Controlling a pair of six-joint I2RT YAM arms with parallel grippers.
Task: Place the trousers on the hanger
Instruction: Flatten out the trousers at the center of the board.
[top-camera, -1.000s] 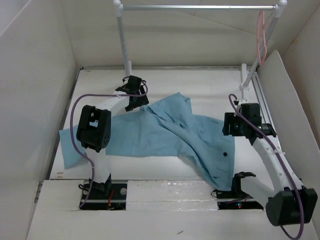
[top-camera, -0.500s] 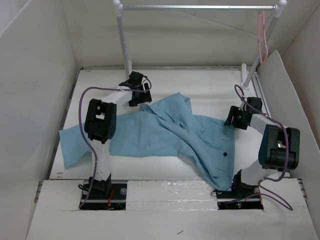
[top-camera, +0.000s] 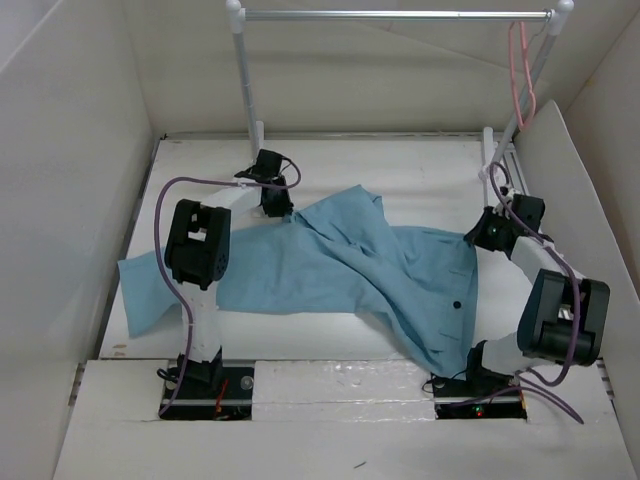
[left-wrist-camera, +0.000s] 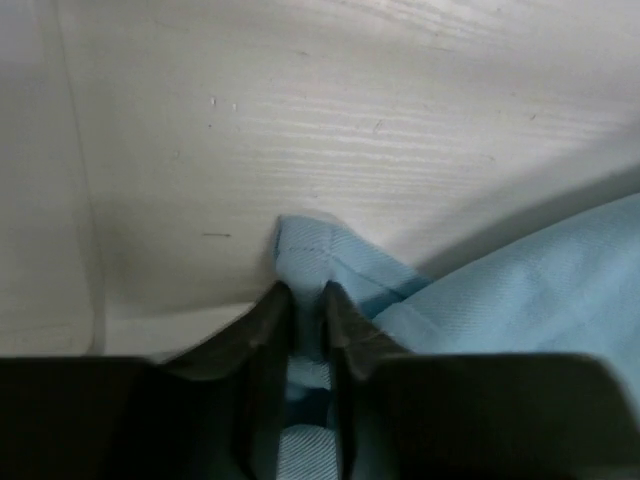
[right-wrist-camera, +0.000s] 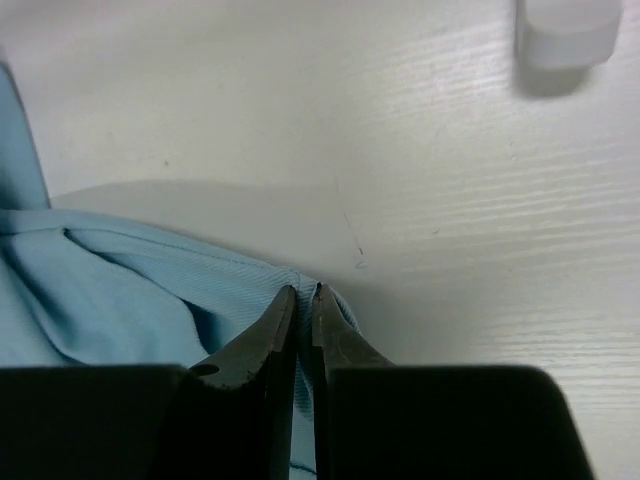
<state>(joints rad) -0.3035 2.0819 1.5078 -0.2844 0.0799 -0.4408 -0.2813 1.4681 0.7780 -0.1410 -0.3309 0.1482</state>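
I see trousers lying rumpled across white wood-grain table, white walls all round. Left gripper clenched on far cloth corner; right gripper pinching right edge. Hanger hangs on rail, right end, well apart from cloth.

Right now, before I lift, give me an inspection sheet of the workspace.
Surface: white table, trousers lying on it.
Job's things: trousers spread and rumpled; hanger hanging at the rail's right end.
Clutter: nothing seen.
Tools: left tool pinching a trouser corner; right tool pinching the cloth's edge.
Cables: purple cable looping along each arm.
Surroundings: silver rail on white posts; white walls.
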